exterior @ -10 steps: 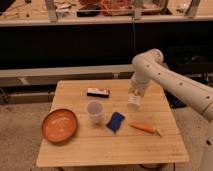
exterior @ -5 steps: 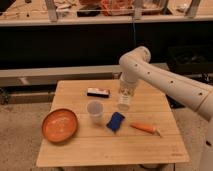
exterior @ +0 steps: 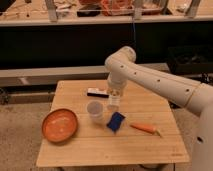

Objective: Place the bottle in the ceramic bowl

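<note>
The bottle (exterior: 113, 102), small, whitish and translucent, hangs in my gripper (exterior: 114, 96) just above the middle of the wooden table (exterior: 150, 107). The gripper is shut on the bottle's upper part, and the white arm reaches in from the right. The ceramic bowl (exterior: 60, 125), orange-red, wide and shallow, sits at the table's front left, well to the left of and below the gripper. It holds nothing.
A clear plastic cup (exterior: 95, 110) stands just left of the bottle, between it and the bowl. A blue packet (exterior: 116, 121) lies in front of the bottle, an orange carrot (exterior: 145, 128) to its right. A black-and-white bar (exterior: 96, 92) lies behind the cup.
My gripper has carried the bottle leftward across the table, from right of centre to just beside the cup. The other objects have not moved.
</note>
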Robot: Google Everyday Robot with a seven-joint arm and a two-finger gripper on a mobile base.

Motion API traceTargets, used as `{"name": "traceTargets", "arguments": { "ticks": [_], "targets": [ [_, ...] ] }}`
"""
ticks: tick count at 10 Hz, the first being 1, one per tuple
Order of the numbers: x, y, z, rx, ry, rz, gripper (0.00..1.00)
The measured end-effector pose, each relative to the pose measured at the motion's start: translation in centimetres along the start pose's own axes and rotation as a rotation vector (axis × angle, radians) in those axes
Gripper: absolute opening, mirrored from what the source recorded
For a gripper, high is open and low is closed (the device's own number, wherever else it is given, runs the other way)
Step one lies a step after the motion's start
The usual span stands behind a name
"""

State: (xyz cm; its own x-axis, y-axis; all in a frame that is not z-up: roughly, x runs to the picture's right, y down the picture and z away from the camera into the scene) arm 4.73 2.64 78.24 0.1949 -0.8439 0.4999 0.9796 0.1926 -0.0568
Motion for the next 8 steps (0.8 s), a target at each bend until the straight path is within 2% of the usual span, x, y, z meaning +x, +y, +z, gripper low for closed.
{"name": "traceTargets", "arguments": {
  "ticks": [3,6,8],
  "targets": [
    [-0.8,-3.8,-0.1,0.006,0.008,-0.057,0.0],
    [-1.9,-8.8,0.1,0.011,0.017,-0.134,0.0],
    [-3.0,-11.3,0.4,0.002,0.017,-0.183,0.0]
  ]
}}
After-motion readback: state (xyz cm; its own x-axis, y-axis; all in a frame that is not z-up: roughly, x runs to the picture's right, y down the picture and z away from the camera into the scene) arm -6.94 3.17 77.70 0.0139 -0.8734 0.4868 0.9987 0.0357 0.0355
